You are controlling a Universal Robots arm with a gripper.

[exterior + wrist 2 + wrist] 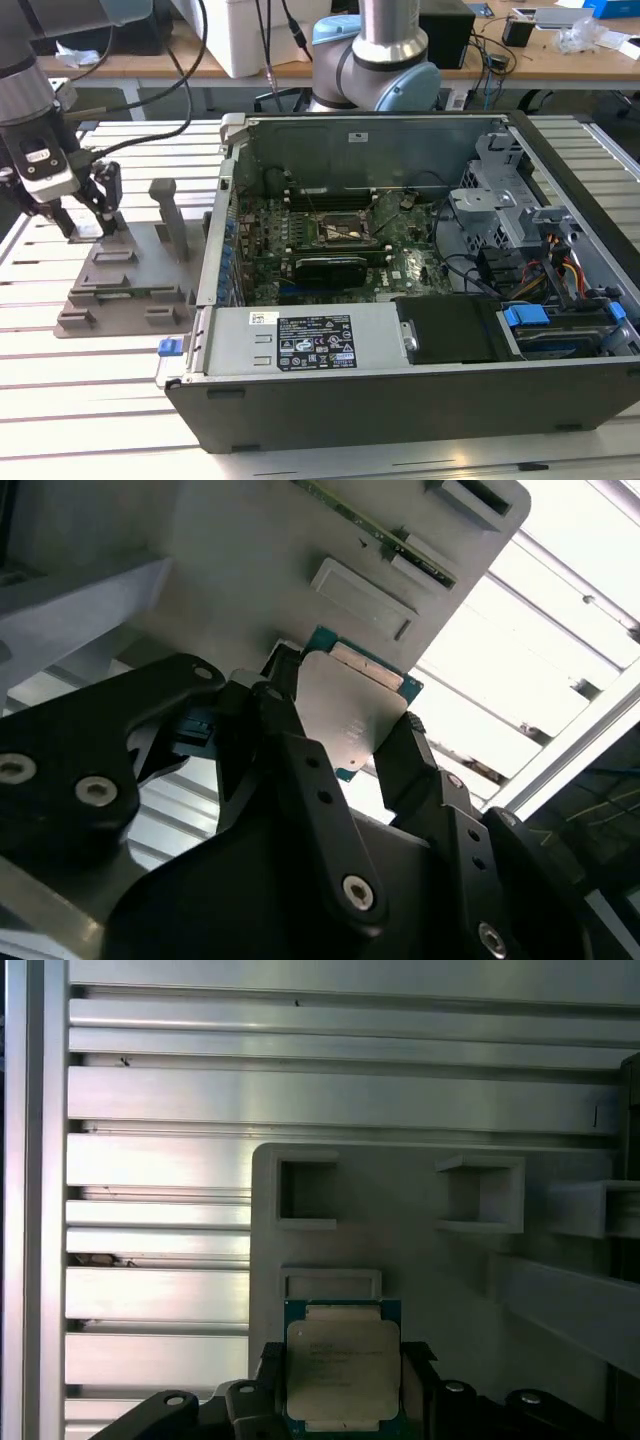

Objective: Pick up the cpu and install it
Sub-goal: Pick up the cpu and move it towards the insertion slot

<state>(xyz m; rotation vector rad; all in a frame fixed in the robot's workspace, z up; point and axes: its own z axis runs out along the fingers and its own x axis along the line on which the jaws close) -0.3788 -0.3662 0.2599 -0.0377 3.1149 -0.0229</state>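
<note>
Second wrist view: the cpu [350, 705] is held by two opposite edges between the fingers of the gripper [340, 720], at the grey tray [250, 570]; the socket [345, 232] is seen well apart, toward the exterior view's right

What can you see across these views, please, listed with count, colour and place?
silvery square cpu with green rim: one, between the gripper's fingers over the tray, in both wrist views.
grey plastic tray with upright posts: one, on the table, at the exterior view's left.
open black metal computer case: one, middle to right of the exterior view.
green motherboard: one, inside the case.
silver slatted aluminium table: one, under tray and case.
tan wooden desk: one, behind the table.
grey and blue robot arm: one, base behind the case.
black gripper: one, closed on the cpu's edges.
</note>
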